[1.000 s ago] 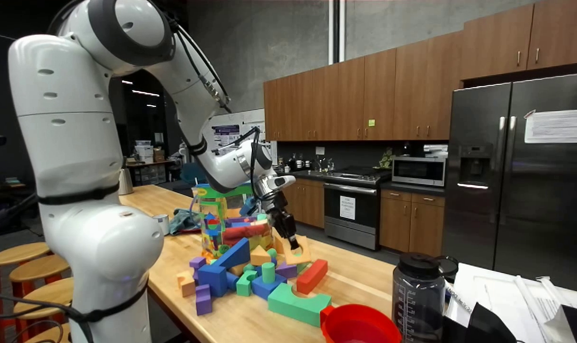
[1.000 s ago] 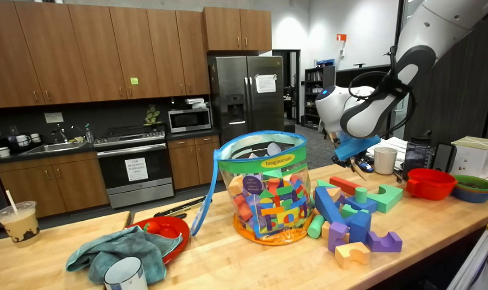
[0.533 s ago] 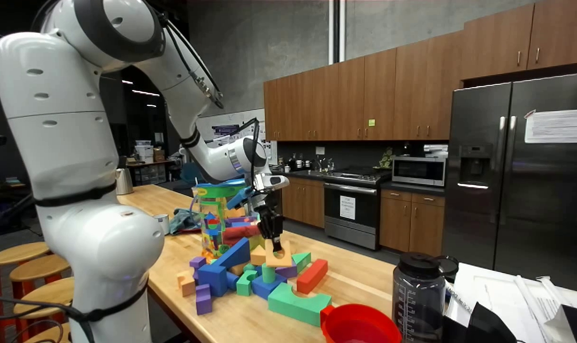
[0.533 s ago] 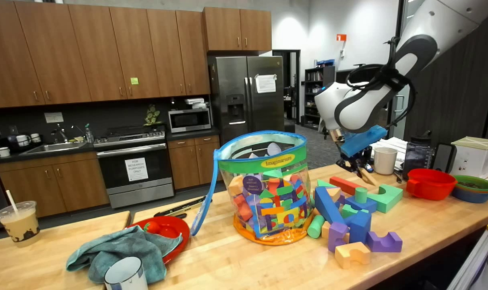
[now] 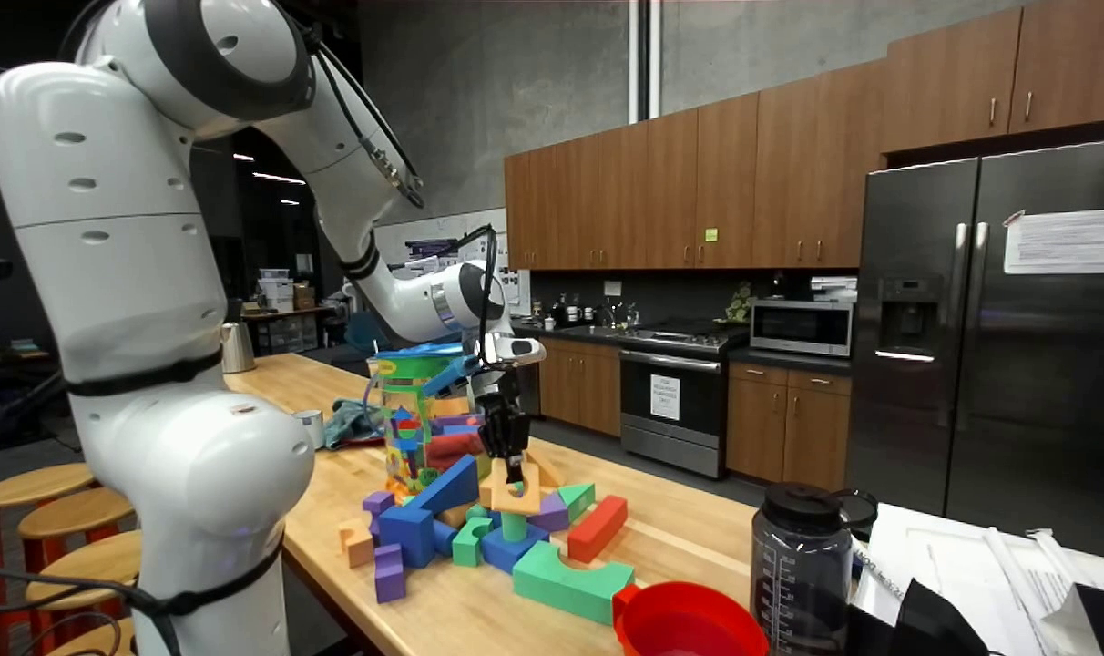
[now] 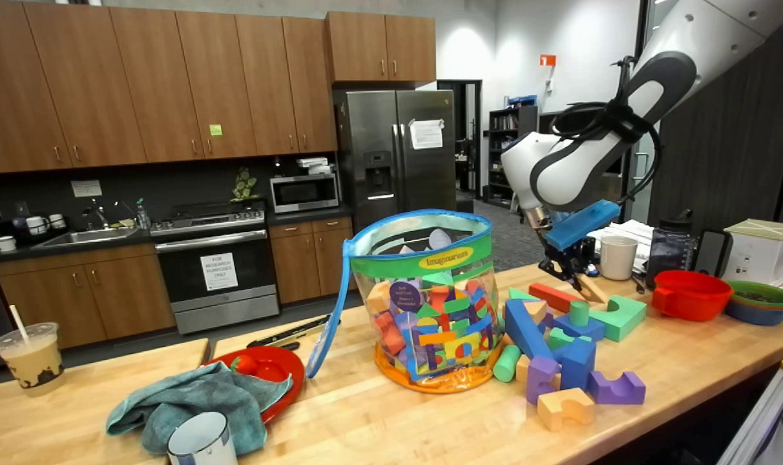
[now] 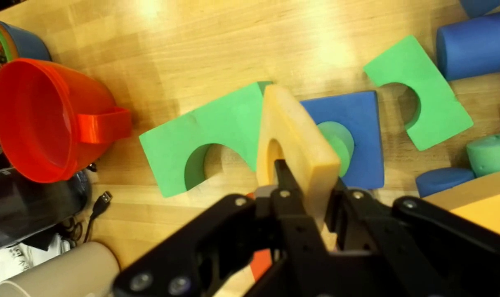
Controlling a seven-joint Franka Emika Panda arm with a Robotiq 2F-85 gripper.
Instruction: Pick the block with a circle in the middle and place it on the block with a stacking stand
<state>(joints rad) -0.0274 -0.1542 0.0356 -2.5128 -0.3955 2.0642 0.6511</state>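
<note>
Two jaws tight on one holed orange block (image 7: pixel 303 142)

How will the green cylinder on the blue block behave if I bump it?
The green cylinder would probably topple, since it stands on end with no fastening visible. Once down, it could roll off the blue block, its side being round. Its matte, foam-like look suggests light.
</note>
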